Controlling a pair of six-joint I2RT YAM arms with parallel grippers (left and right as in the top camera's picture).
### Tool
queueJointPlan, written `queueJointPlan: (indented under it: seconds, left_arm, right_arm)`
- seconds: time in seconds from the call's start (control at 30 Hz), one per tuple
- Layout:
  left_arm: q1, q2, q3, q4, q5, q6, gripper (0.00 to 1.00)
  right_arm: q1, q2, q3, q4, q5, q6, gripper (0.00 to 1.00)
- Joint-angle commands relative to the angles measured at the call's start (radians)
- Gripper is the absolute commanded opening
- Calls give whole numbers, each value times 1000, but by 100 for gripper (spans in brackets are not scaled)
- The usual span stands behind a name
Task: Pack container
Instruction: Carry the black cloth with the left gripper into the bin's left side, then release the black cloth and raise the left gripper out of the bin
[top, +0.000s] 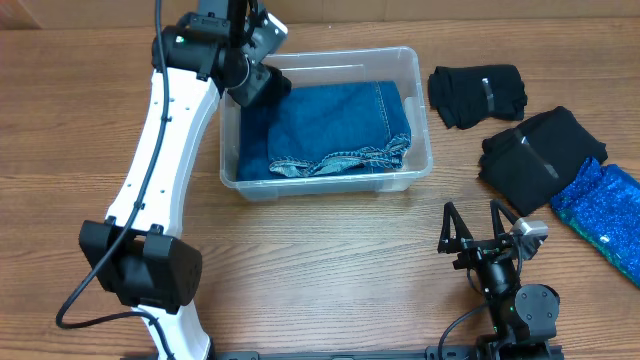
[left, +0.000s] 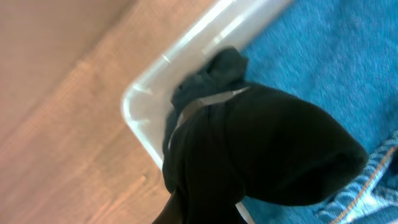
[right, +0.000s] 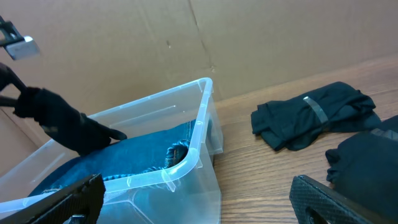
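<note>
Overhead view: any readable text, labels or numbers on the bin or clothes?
None readable in any view.
Clear rectangular plastic bin: no lettering visible.
Grey strips on the black cloth held by the left tool and on both black folded garments: too small or blurred.

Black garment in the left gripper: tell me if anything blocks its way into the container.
Nothing visible does. The black garment hangs from the left gripper over a corner of the lidless container. Only folded jeans lie inside, flat beneath it.
</note>
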Motion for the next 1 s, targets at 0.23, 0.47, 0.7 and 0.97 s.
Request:
queueJointPlan:
  seconds: [0.23,0.47,0.7,0.97]
  left_arm:
    - [-2,11,1,-213,176,-95,41]
    - [-2,11,2,-397,385,-98,47]
    - [-3,11,2,-303,322,-95,45]
    - [61,-59,149,-232,254,-262,87]
  right_arm:
    - [7,-8,-11,5,9,-2,100]
    - [7,-8,-11,5,9,-2,100]
    - [7,-8,-11,5,9,-2,100]
    - [7,-8,-11,5,9,-2,100]
